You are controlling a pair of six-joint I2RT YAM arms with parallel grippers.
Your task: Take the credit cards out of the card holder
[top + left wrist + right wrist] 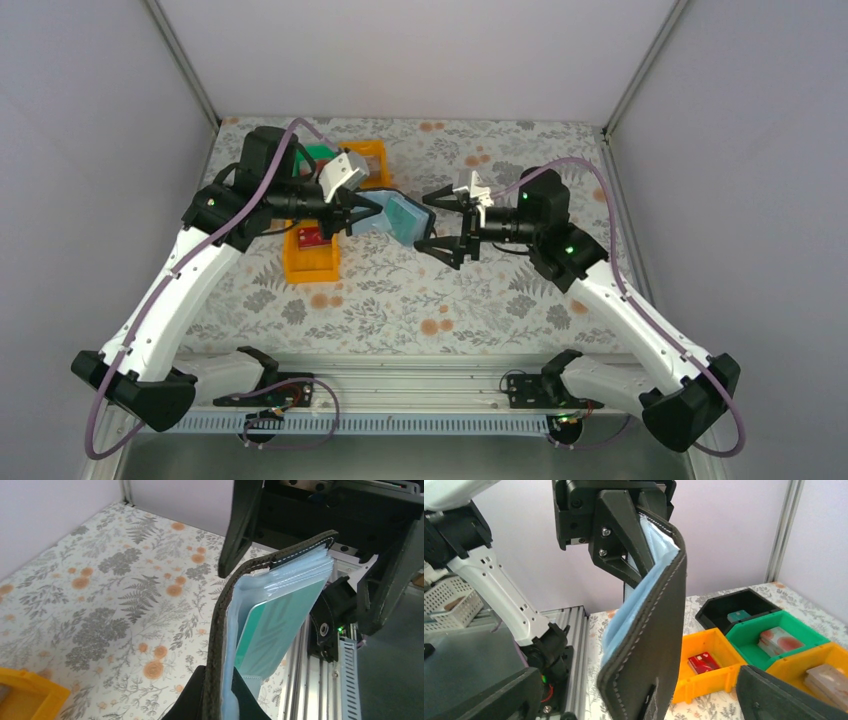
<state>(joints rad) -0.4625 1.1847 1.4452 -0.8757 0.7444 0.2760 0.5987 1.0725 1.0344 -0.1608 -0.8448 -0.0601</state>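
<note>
My left gripper (348,213) is shut on one edge of the card holder (392,216) and holds it open in the air above the table. In the left wrist view the fingers (192,700) pinch its dark border (222,630). A teal credit card (275,625) sits in the pale blue inner pocket. My right gripper (441,223) is open, with its jaws standing on either side of the holder's free end. In the right wrist view the holder's black outside (649,645) hangs between my open right fingers (784,695).
An orange tray (709,677) holds a red card (703,662). A green tray (749,630) holds whitish-red cards (779,640). A black tray (714,607) holds a teal card (739,615). Another orange tray (839,652) holds pale grey cards (824,677). The trays (312,262) are around and under the left arm.
</note>
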